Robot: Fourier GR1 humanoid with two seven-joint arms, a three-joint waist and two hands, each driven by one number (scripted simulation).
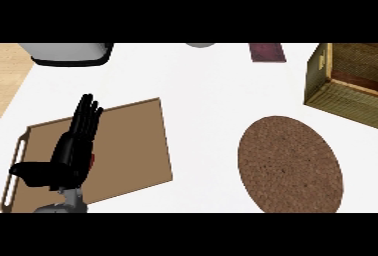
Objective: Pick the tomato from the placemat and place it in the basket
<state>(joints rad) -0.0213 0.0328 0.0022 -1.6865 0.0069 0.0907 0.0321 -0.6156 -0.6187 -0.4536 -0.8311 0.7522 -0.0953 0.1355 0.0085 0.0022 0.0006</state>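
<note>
Now the left hand (70,150) rests upright — fingers (87,112) straight.

Only the black left hand (71,150) shows, near left, fingers straight and pointing far, thumb spread left.

White counter top (199,90), pale wooden floor (13,70) at the upper left, even light

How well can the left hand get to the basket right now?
Probably not easily. The left hand is over the tray at far left; the basket sits far right, beyond the round mat. Nothing stands between, but the reach is long.
</note>
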